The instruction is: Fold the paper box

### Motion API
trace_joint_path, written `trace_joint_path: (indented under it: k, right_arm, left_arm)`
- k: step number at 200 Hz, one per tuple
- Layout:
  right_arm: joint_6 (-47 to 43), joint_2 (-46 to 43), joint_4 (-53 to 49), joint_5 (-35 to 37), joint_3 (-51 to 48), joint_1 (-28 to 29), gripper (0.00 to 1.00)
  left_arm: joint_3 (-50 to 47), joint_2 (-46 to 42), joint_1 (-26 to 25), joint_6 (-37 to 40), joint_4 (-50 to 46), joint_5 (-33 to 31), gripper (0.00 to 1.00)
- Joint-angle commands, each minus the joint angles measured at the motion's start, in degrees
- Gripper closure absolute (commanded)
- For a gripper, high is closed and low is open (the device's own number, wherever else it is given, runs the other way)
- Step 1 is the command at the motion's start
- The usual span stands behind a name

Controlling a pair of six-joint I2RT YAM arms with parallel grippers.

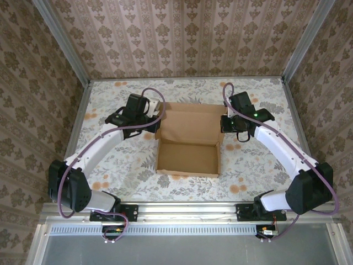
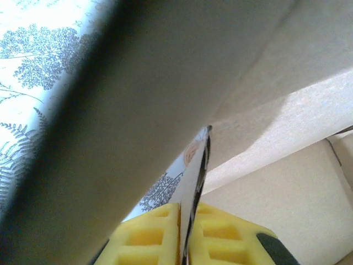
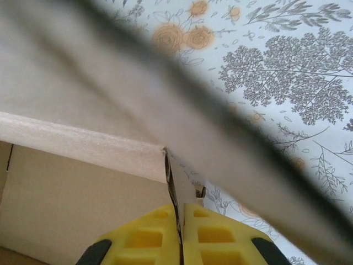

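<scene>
At the centre of the table [image 1: 248, 165], paper box [image 1: 187, 157] partly formed, lid open.
Tray walls appear raised; the rear lid panel is not yet folded over. Left gripper [image 2: 186, 232] and right gripper [image 3: 180, 232] each pinch a thin cardboard flap at a rear corner.

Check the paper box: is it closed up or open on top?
Open: the paper box shows its bare inside floor from above, with no lid over it.
</scene>
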Motion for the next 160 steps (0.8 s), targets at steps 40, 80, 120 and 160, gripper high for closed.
trace_joint_path:
  k: [40, 80, 120, 160]
  right_arm:
    - [9.47, -0.31, 11.67, 12.67, 0.03, 3.31, 0.92]
    - [9.71, 0.38, 21.19, 17.36, -4.75, 4.92, 0.93]
    - [10.53, -0.34, 31.25, 20.79, -11.68, 6.76, 0.94]
    - [10.21, -0.57, 37.61, 24.75, -16.11, 9.76, 0.96]
  left_arm:
    - [-0.79, 0.08, -1.81, -8.22, 11.04, -9.83, 0.88]
    - [-4.89, 0.94, -1.87, -6.79, 21.17, -13.19, 0.88]
    - [-11.24, 0.80, -2.16, -8.63, 30.74, -13.65, 0.88]
    - [-16.73, -1.32, -3.69, -9.47, 35.33, -17.18, 0.87]
